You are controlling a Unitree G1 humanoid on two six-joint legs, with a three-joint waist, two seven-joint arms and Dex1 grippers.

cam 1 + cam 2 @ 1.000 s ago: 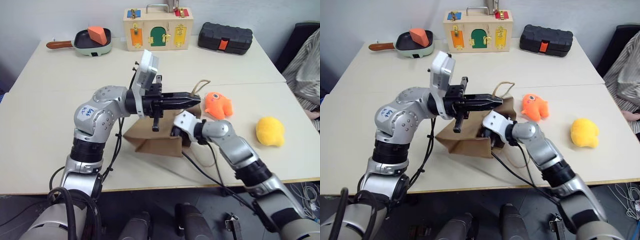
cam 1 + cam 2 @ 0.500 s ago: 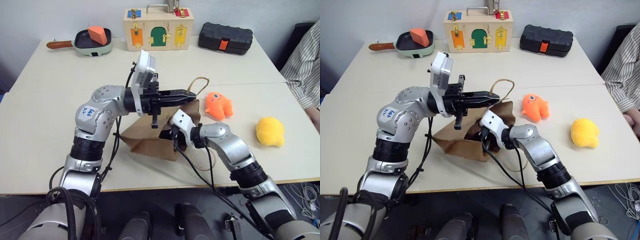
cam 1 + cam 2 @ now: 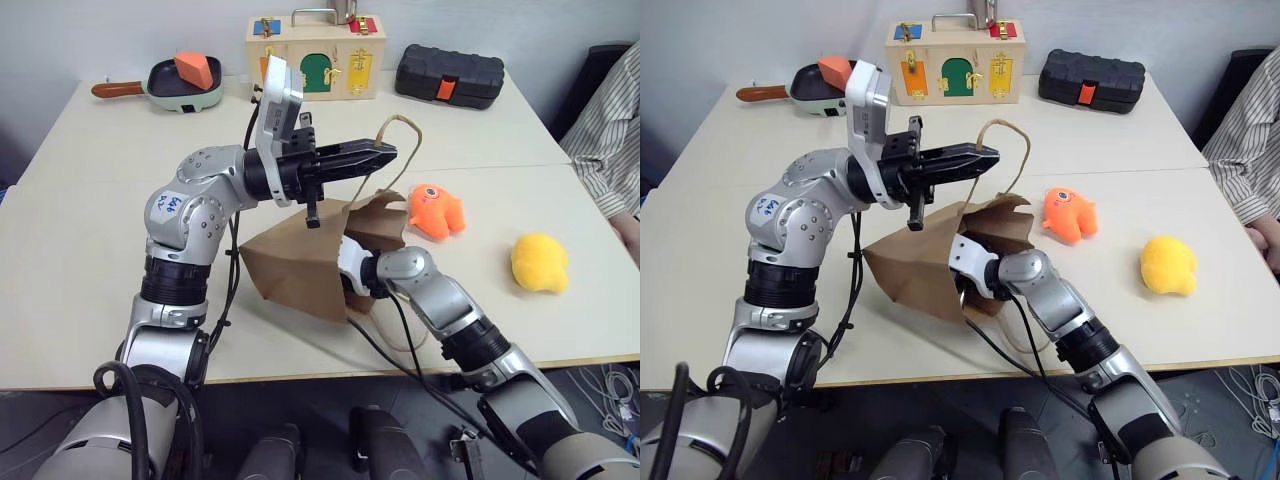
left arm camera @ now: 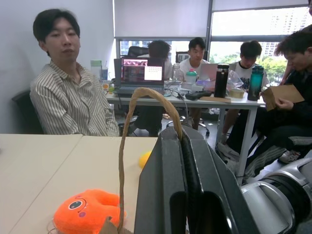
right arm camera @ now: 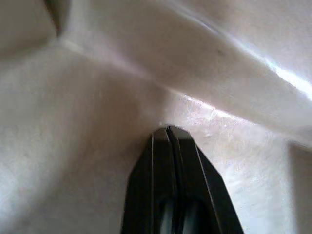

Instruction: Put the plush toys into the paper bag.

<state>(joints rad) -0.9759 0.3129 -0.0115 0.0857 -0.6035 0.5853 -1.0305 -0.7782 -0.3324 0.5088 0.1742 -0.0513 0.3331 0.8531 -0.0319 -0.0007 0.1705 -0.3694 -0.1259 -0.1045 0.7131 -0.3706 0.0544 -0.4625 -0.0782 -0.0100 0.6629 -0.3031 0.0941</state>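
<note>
The brown paper bag (image 3: 295,265) lies on the table's middle with its mouth lifted toward the right. My left gripper (image 3: 388,153) hangs above it, shut on the bag's twine handle (image 3: 402,128), which loops up from the fingertips (image 4: 170,141). My right gripper (image 5: 167,130) is shut, holds nothing, and is pushed inside the bag's mouth, its tips against the paper wall. The orange plush toy (image 3: 436,211) lies just right of the bag. Farther right on the table sits the yellow plush toy (image 3: 540,262).
Along the table's far edge stand a pan with an orange block (image 3: 185,82), a wooden box with coloured doors (image 3: 316,55) and a black case (image 3: 450,75). A person in a striped shirt (image 3: 612,120) sits at the right edge.
My left gripper has risen with the handle, lifting the bag's mouth. My right gripper has slid left, deeper into the bag. Both toys lie as before.
</note>
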